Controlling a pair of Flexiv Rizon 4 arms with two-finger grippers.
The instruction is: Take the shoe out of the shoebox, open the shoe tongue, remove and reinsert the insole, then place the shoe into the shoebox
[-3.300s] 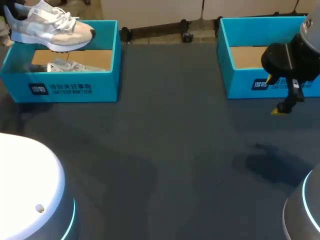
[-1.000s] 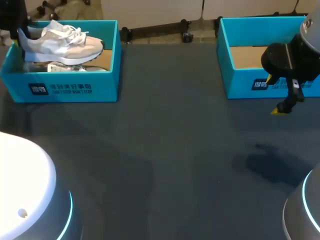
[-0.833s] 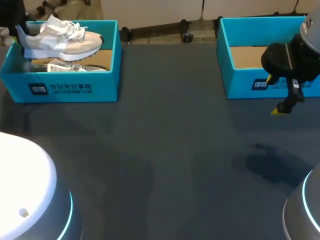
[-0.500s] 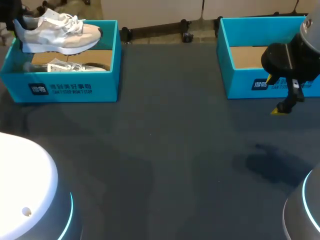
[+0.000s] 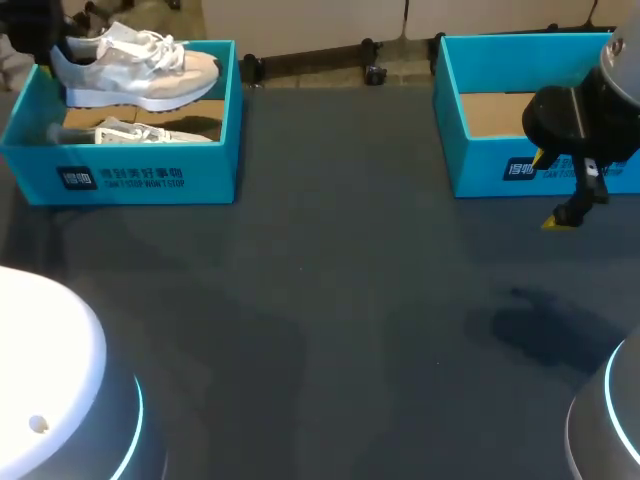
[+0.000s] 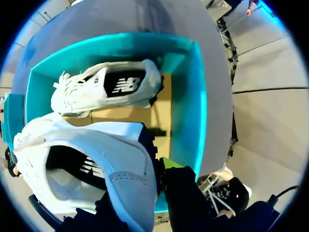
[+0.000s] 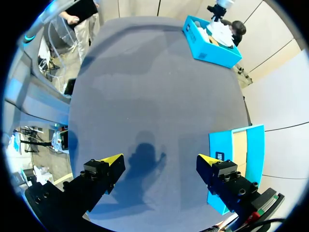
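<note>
On the table (image 5: 330, 330), over the left shoebox (image 5: 150, 160), the head view shows the white-and-beige shoe (image 5: 140, 75) held level, lengthwise along the box, toe toward my right; only the left wrist view shows its black side panel, but both views show the left gripper (image 6: 157, 166) clamped on the heel. The right gripper (image 7: 159, 164) stands spread wide

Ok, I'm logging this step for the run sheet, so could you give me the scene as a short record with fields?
held shoe: pale sneaker, in the air over the left shoebox
left claw: shut on the held shoe at its heel
second shoe: lying inside the left shoebox, below the held shoe
right shoebox: bare cardboard floor where visible
right claw: open, holding nothing, above the table in front of the right shoebox
stage: shoe lifted, not yet set down
</note>
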